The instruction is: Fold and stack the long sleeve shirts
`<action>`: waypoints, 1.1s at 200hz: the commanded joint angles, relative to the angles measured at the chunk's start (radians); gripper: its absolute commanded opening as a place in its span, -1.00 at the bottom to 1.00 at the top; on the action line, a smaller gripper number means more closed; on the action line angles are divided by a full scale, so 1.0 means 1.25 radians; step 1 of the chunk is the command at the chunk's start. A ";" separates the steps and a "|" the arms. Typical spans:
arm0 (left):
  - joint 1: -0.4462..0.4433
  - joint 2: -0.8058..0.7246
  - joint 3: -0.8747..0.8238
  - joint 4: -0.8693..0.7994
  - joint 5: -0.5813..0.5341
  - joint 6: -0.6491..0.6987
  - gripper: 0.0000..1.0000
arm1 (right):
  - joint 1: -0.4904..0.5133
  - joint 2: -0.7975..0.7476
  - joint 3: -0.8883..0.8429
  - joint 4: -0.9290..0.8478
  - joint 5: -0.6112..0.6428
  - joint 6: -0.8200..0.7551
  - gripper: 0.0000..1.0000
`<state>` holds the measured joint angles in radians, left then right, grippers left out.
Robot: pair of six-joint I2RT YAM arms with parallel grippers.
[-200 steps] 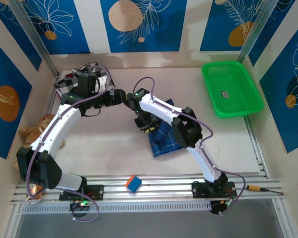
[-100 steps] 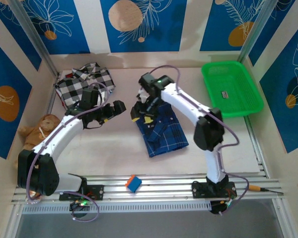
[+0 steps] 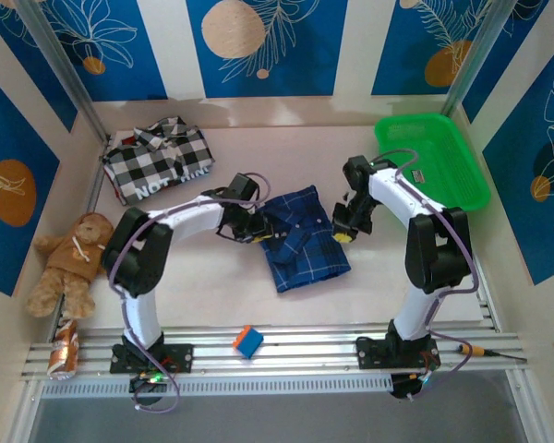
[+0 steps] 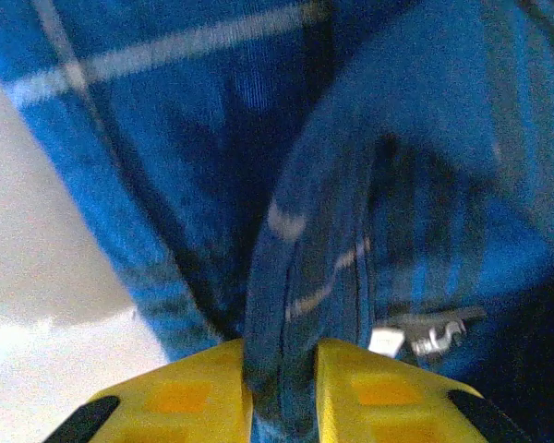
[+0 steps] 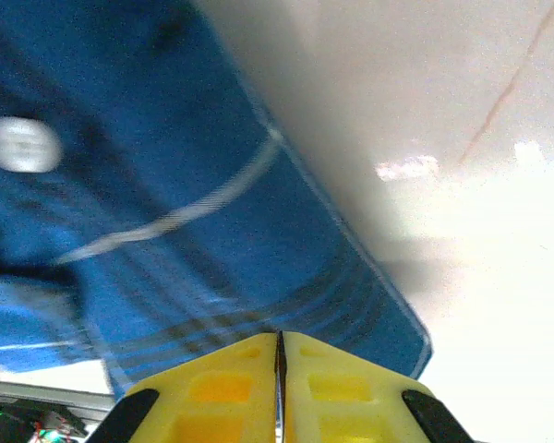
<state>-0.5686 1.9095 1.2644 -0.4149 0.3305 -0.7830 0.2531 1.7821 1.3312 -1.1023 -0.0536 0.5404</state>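
A dark blue plaid shirt (image 3: pixel 300 238) lies partly folded mid-table. My left gripper (image 3: pixel 255 224) is at its left edge, and in the left wrist view the gripper (image 4: pixel 282 355) is closing on a raised fold of the blue cloth (image 4: pixel 425 138). At the shirt's right edge my right gripper (image 3: pixel 343 227) has its yellow fingers nearly shut with nothing between them. The black-and-white checked shirt (image 3: pixel 157 166) with white lettering lies crumpled at the back left, away from both grippers.
A green basket (image 3: pixel 431 163) stands at the back right. A brown teddy bear (image 3: pixel 69 263) lies by the left wall, with a can (image 3: pixel 65 346) near it on the front rail. A blue-and-orange cube (image 3: pixel 247 341) and a screwdriver (image 3: pixel 487 351) rest on the rail.
The left arm left the checked shirt, swung right to the blue shirt's left edge and began closing on it. The right gripper crossed from the shirt's left side to its right edge and is nearly shut.
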 commanded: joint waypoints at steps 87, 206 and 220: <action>0.037 0.327 0.489 -0.080 0.012 0.270 -0.52 | 0.171 0.156 0.021 0.199 -0.262 0.108 -0.82; 0.263 0.053 0.529 -0.344 -0.070 0.217 0.82 | 0.296 0.512 0.579 0.328 -0.408 0.557 -0.74; 0.265 -0.024 0.395 -0.330 -0.099 0.200 0.85 | 0.308 0.519 0.619 0.327 -0.427 0.578 -0.68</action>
<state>-0.2104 2.0338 1.9324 -0.6804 0.2958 -0.5579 0.6041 2.4065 2.0186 -0.6983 -0.5026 1.1374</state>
